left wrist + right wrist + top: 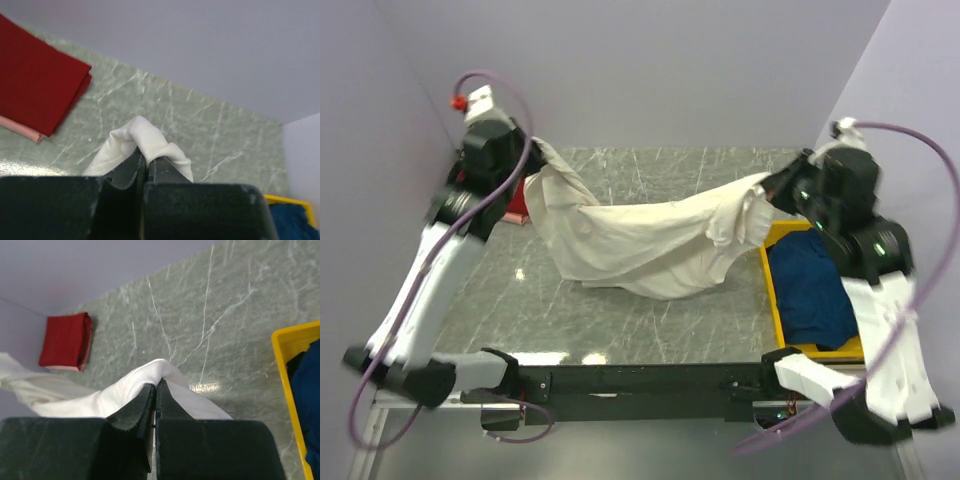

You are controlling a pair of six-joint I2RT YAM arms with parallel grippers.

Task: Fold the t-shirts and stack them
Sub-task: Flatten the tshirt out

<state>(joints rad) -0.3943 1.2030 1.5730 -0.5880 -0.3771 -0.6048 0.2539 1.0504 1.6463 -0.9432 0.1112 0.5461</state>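
cream t-shirt [650, 245] hung stretched over the table [660, 170], left gripper [146, 161] pinched tight on one end, right gripper [156, 389] clamped on the other

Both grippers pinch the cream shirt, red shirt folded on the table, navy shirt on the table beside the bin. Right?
Not quite. The navy shirt lies inside the bin, not beside it on the table, as the top view shows. The rest holds: the left gripper and right gripper both pinch the cream shirt, and the red shirt lies folded on the table.
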